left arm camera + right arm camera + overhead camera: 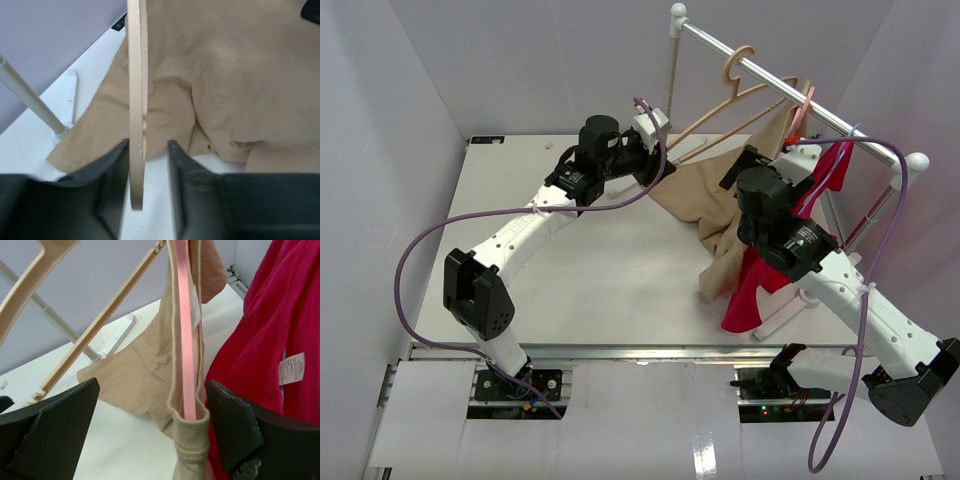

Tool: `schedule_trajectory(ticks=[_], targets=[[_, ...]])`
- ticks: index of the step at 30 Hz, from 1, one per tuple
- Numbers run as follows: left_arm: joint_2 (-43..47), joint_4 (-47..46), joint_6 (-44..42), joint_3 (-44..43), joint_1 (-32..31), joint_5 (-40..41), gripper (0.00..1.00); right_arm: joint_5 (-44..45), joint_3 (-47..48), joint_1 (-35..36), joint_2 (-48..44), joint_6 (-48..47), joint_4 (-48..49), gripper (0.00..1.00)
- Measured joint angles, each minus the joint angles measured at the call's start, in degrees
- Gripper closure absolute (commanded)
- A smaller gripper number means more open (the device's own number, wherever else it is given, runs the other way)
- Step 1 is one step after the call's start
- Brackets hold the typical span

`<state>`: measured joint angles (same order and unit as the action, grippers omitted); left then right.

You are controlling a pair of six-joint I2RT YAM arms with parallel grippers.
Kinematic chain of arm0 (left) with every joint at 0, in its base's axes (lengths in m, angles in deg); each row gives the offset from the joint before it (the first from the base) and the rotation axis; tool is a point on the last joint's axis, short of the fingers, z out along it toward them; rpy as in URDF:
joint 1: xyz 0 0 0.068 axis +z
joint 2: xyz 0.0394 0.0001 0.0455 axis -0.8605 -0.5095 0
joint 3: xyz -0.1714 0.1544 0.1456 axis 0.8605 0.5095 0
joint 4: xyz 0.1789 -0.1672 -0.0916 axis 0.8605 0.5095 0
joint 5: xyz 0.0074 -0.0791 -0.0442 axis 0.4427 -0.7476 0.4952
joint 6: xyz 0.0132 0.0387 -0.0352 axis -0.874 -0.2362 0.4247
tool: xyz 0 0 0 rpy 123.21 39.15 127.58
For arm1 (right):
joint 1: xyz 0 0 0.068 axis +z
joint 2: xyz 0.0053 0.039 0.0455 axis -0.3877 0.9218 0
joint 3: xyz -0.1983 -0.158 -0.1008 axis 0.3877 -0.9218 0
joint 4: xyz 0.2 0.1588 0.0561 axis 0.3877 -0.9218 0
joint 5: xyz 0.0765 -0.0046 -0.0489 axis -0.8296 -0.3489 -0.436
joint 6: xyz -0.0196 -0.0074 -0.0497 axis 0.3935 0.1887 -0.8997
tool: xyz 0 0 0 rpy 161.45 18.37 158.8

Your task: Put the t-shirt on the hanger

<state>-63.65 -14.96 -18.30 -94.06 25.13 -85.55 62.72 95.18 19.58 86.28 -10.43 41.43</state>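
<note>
The t-shirt [705,195] hangs from the right part of the rack rail [760,72], beside the magenta-red garment [752,292]. Its lower cloth trails onto the white table [590,270]. In the right wrist view, the pink hanger [184,335] runs down inside a fold of the tan cloth, and a stitched hem wraps its lower end. How far the hanger sits inside the garment cannot be told. The right gripper [152,405] is wide open, with one finger on either side of the hanger and cloth and touching neither. The left gripper [148,150] straddles a bar of the peach-tan hanger [136,100], which hangs on the rail to the left of the pink one. Its jaws are apart. The left finger [114,167] lies against or just beside the bar, while the other finger stands clear, so the bar is not clamped. Behind that bar, the tan cloth lies bunched on the table near a rack foot [71,95].
</note>
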Motion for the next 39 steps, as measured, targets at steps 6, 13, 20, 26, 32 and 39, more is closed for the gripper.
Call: schedule_trajectory(ticks=[6,13,20,26,32,39], targets=[[0.1,1.2,0.6,0.0,0.0,2.0,0.02,-3.9,4.5,0.0,-2.5,-2.7,-5.1,0.10],[3.7,2.4,2.3,0.7,0.0,6.2,0.02,-9.9,10.7,0.0,-6.1,-7.4,-13.0,0.10],[15.7,3.8,6.3,6.0,0.0,10.5,0.02,-20.7,18.3,0.0,-4.6,-13.5,-17.7,0.10],[30.9,0.9,13.4,19.7,0.0,15.3,0.02,-30.9,17.6,-0.1,-3.2,-19.2,-16.5,0.10],[42.0,-4.3,20.3,33.7,0.0,16.4,0.02,-45.1,7.2,0.0,-5.2,-22.0,-8.6,0.10],[46.7,-12.1,25.2,51.6,0.0,16.6,0.02,-57.4,-8.3,0.5,-11.3,-22.9,4.0,0.10]])
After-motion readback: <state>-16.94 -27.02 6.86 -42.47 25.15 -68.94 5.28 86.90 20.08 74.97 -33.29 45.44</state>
